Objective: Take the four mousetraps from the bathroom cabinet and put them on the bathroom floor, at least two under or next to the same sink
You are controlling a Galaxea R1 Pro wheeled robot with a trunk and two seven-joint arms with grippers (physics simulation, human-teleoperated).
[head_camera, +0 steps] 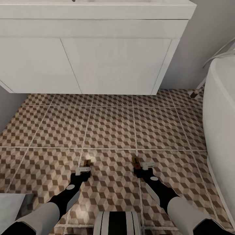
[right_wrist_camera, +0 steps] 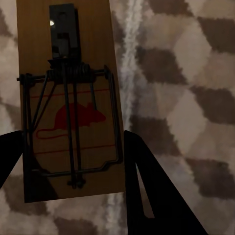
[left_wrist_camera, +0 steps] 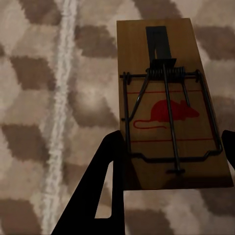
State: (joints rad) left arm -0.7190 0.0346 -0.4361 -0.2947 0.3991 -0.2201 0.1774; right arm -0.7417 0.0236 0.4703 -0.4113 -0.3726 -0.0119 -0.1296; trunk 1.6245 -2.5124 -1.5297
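My left gripper (head_camera: 83, 169) is shut on a mousetrap (head_camera: 86, 162), a small brown board with a dark wire spring and a red mouse print (left_wrist_camera: 166, 110). Its black fingers (left_wrist_camera: 105, 191) clamp the board's long sides. My right gripper (head_camera: 143, 165) is shut on a second mousetrap (head_camera: 135, 161), seen close in the right wrist view (right_wrist_camera: 68, 107) between its fingers (right_wrist_camera: 147, 191). Both traps hang low over the bathroom floor (head_camera: 111, 127) of cube-pattern tiles; I cannot tell whether they touch it. The bathroom sink (head_camera: 98, 8) on its white vanity (head_camera: 114, 65) stands straight ahead, well beyond both grippers.
A white bathtub (head_camera: 220, 124) lines the right side. Grey wall (head_camera: 195, 49) runs between vanity and tub, with a small wooden foot (head_camera: 195, 94) at its base. A pale object's corner (head_camera: 11, 205) sits at the lower left. Open tiles lie between grippers and vanity.
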